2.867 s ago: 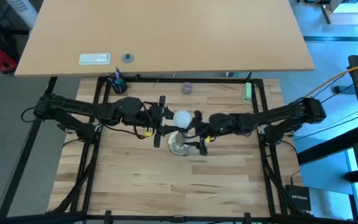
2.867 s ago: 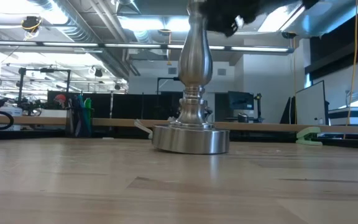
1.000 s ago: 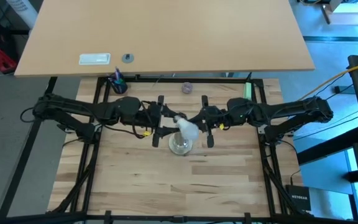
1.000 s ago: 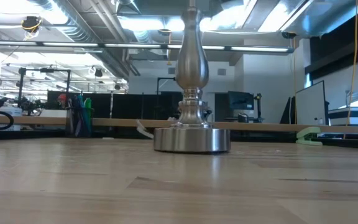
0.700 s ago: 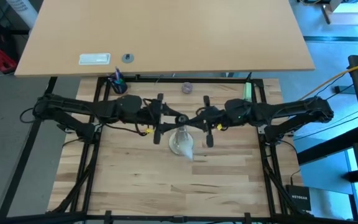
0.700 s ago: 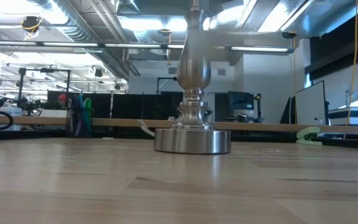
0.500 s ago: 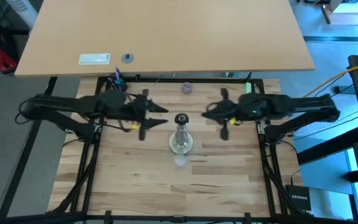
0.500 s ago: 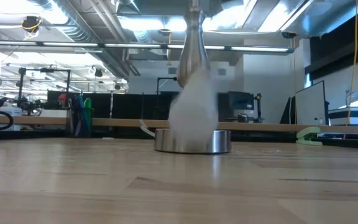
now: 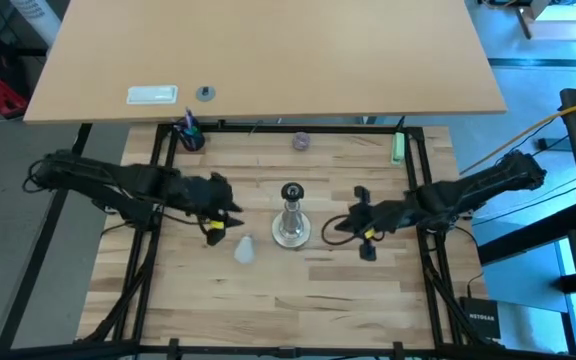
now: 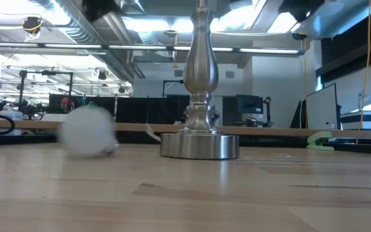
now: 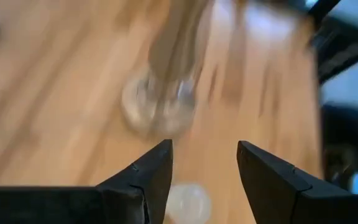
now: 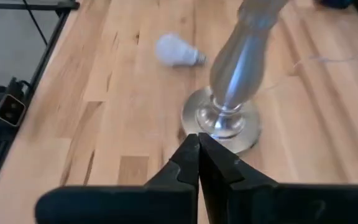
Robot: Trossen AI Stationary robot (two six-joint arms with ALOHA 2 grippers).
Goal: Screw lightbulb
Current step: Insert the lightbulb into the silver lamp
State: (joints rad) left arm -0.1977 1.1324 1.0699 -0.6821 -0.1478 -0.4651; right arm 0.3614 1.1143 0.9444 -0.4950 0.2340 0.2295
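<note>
Left gripper (image 9: 230,218), jaws parted and empty, hangs well above the lightbulb (image 9: 243,249), which lies loose on the table (image 9: 368,300) beside the lamp stand (image 9: 290,228). Right gripper (image 9: 340,228), shut and empty, waits opposite. Judged step: re-grasp; the next move calls for lowering over the globe before closing.

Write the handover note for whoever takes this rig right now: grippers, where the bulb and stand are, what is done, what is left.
Left gripper: open, empty, left of the lamp stand.
Right gripper: shut, empty, right of the stand.
Lightbulb: lying on its side on the table, loose, in front of the stand towards the left arm's side; the low view shows it blurred.
Stand: upright mid-table, its dark socket empty.
Done: nothing; the bulb is not in the socket.
Left: pick up the bulb, seat its base in the socket, screw it in, probably steadying the stand with the other gripper.
</note>
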